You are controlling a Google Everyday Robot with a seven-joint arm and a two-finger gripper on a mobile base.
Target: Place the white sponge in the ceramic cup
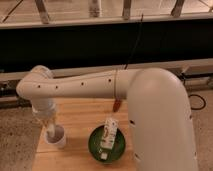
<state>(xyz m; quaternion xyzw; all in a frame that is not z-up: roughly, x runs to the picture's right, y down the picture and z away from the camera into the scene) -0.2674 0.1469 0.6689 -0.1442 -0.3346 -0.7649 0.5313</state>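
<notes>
The ceramic cup [56,137] stands on the wooden table near its left edge, white and tapering to its base. My gripper [50,131] hangs from the arm's wrist straight down over the cup's rim, its tip above the cup's mouth. The white sponge is visible at the cup's mouth, under the gripper's fingers. The white arm stretches from the right across the table to the cup.
A green round plate [95,148] lies right of the cup, with a white carton [108,135] with orange-red print lying on it. A small red-brown object [116,104] sits further back. The wooden table [80,117] ends at the left near the cup. A dark wall and rails lie behind.
</notes>
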